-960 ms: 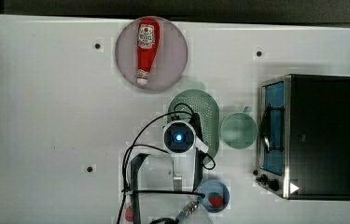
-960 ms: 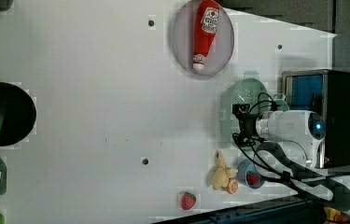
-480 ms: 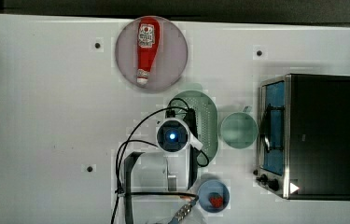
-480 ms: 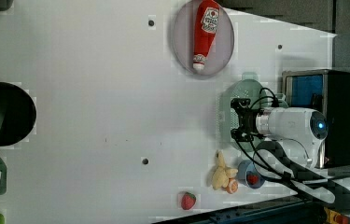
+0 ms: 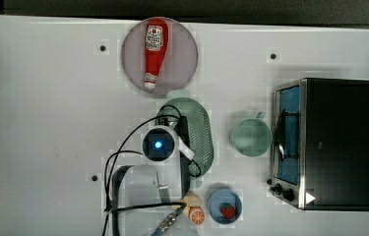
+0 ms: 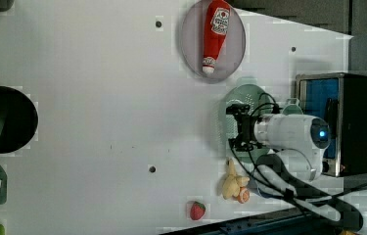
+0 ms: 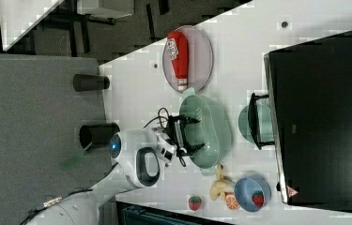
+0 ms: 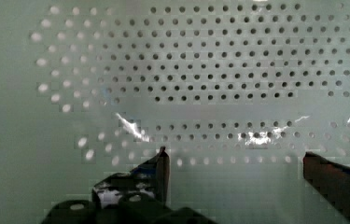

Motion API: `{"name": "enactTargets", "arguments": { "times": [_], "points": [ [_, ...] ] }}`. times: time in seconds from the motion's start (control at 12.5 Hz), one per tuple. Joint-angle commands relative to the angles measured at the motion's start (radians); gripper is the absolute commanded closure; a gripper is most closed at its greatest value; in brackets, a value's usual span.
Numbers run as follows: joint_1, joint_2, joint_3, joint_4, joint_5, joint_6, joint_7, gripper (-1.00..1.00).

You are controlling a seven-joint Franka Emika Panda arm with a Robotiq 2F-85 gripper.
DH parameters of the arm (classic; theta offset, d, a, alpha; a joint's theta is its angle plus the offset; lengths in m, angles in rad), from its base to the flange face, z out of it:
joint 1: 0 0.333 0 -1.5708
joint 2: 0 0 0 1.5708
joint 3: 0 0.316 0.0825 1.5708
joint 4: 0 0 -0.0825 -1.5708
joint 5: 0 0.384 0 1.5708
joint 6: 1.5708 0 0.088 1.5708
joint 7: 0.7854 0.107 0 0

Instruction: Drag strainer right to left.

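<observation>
Red ketchup bottle (image 5: 154,51) lies on the grey plate (image 5: 182,64). One strawberry (image 5: 228,212) sits in the blue bowl (image 5: 217,199). Next to the green cup (image 5: 251,137), the green strainer (image 5: 203,132) has the claw (image 7: 193,133) inside it, fingers wide apart, holding nothing.

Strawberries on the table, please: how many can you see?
2: one small red strawberry lies loose on the white table near the left view's bottom edge; another red strawberry sits inside the round blue bowl. Others may be hidden.
</observation>
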Motion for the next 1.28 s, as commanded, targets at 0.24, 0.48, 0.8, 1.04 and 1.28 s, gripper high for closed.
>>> {"name": "enactTargets", "arguments": {
  "times": [0.24, 0.48, 0.8, 1.04, 1.28],
  "points": [
    [0.09, -0.018, 0.088, 0.009, 0.004, 0.001, 0.249, -1.0],
    [0.127, -0.008, 0.104, 0.028, 0.005, -0.009, 0.254, -1.0],
    [0.173, 0.026, 0.107, 0.094, 0.008, -0.065, 0.268, -1.0],
    [0.21, 0.059, 0.108, 0.163, 0.01, -0.112, 0.324, -1.0],
    [0.259, 0.094, 0.11, 0.231, 0.01, -0.141, 0.384, -1.0]
  ]
}}
